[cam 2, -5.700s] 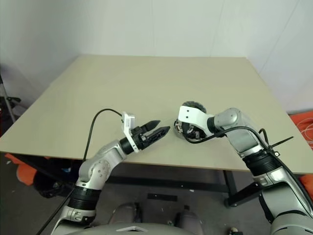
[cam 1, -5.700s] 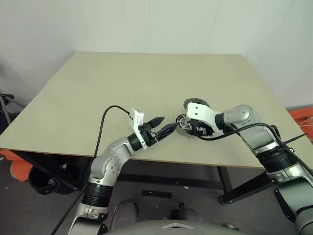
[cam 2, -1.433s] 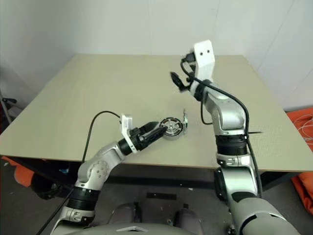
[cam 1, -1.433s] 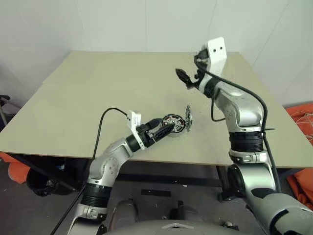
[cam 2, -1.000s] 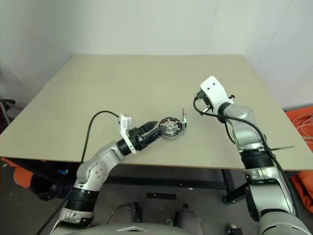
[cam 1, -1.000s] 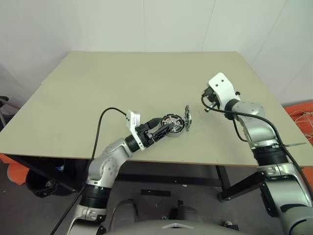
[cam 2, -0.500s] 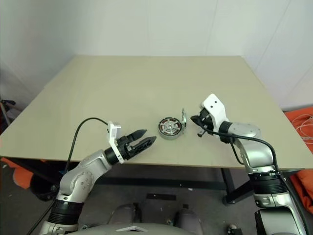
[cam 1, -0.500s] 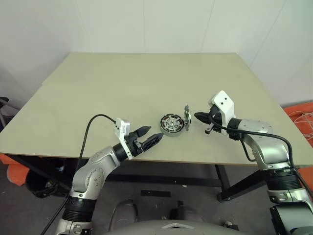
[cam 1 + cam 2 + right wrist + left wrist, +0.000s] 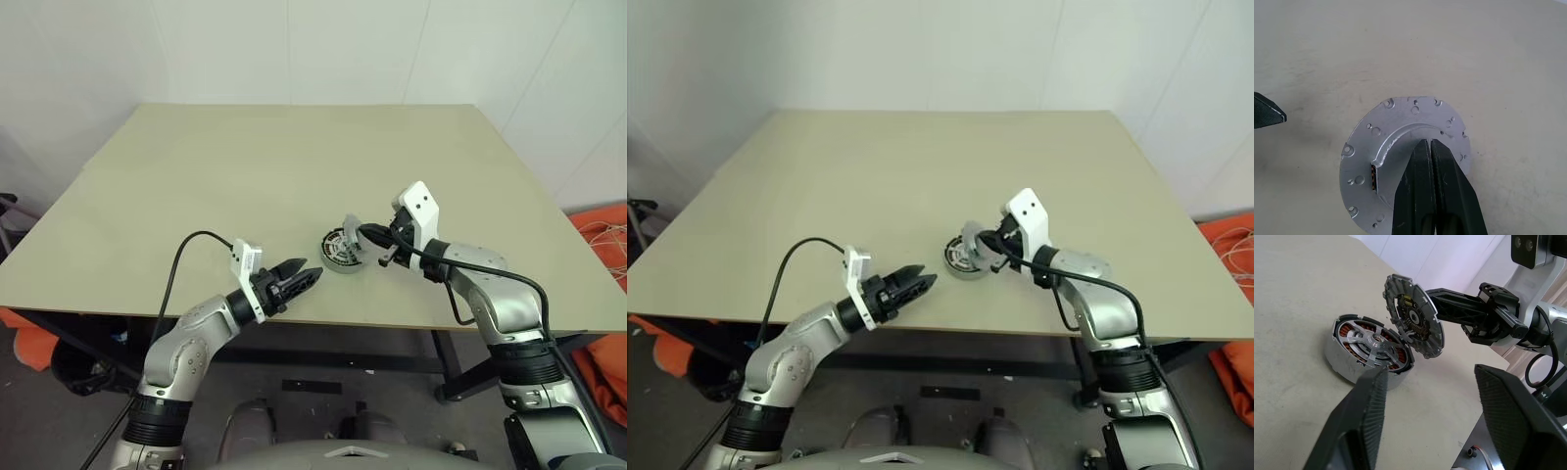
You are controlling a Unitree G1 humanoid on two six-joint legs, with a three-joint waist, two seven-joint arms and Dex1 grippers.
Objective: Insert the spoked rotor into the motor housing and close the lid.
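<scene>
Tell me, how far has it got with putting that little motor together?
The spoked rotor already sits inside the motor housing. Now the right gripper, fingers shut, presses against the back of the lid, which leans tilted over the housing's edge. The left gripper waits open, apart from the housing. Still left: tipping the lid flat to close it.

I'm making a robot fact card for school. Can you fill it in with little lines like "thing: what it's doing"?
table: tan, holds the motor parts
motor housing: sits flat on the table, copper windings showing
spoked rotor: already inside the housing
lid: tilted on edge over the housing, not closed yet
right gripper: fingers shut, tips against the lid's outer face
left gripper: fingers apart, holding nothing, short of the housing
</scene>
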